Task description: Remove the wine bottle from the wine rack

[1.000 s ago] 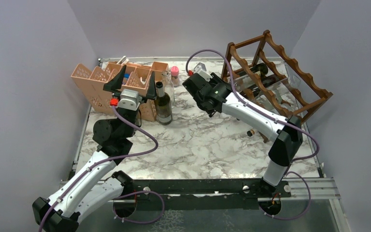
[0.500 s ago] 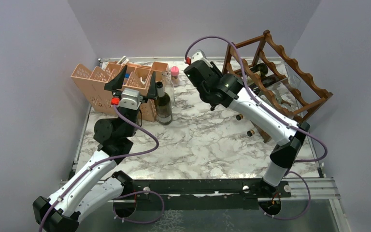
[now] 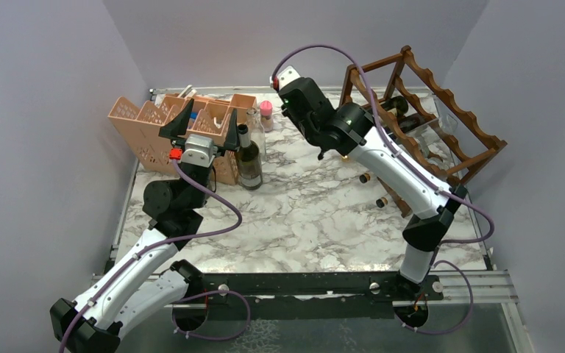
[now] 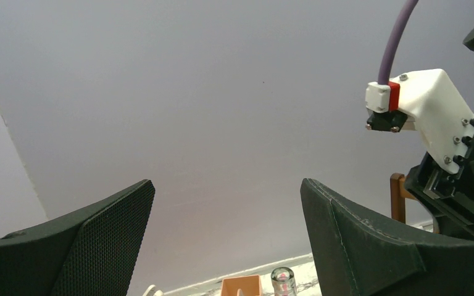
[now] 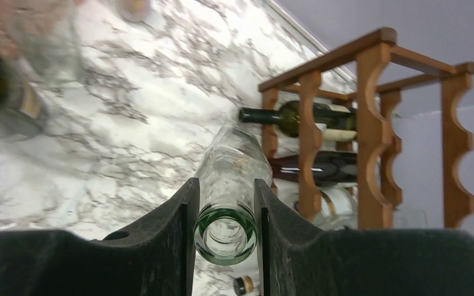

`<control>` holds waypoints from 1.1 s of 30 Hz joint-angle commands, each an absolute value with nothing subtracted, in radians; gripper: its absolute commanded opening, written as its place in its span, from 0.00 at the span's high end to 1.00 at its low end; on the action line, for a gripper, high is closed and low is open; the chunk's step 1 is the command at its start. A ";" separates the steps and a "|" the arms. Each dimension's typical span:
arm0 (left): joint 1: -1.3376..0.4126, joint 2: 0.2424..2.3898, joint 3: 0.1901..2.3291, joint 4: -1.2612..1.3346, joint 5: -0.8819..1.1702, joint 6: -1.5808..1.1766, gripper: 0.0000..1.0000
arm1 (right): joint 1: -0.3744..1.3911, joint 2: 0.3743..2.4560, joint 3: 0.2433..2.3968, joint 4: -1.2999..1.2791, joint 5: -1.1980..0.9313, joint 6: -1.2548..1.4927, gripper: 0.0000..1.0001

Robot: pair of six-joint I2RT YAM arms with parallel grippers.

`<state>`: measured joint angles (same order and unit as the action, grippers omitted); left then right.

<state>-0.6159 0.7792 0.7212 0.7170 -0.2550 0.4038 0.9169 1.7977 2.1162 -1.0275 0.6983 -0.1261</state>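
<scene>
Right wrist: right claw (image 5: 225,192) grips clear bottle (image 5: 234,154) neck, unseen from top; left claw (image 4: 227,185) wide, empty

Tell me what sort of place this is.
Probably a robot lab test booth: plain lilac walls box in a marble-patterned table, the left arm and right arm are bolted to a rail at its edge, and the wine rack and peach organiser look like staged props.

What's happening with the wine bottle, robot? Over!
Right gripper shut on clear bottle's neck, beside wine rack. Left gripper open, empty. Two dark bottles lie in rack.
</scene>
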 commanded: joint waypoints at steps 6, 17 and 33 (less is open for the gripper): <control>-0.620 0.775 0.703 0.749 -0.256 0.394 0.06 | 0.896 1.891 2.268 -1.009 0.393 -0.076 0.99; -0.620 0.766 0.703 0.749 -0.264 0.405 0.06 | 0.802 2.021 2.357 -0.975 0.160 -0.017 0.99; -0.620 0.768 0.701 0.749 -0.263 0.412 0.06 | 0.685 2.158 2.450 -0.846 0.037 0.023 0.99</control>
<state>-0.6159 0.7795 0.7212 0.7170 -0.2554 0.4057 0.6853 2.1334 2.3959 -0.9482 0.0788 0.0071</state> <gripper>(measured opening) 0.942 0.363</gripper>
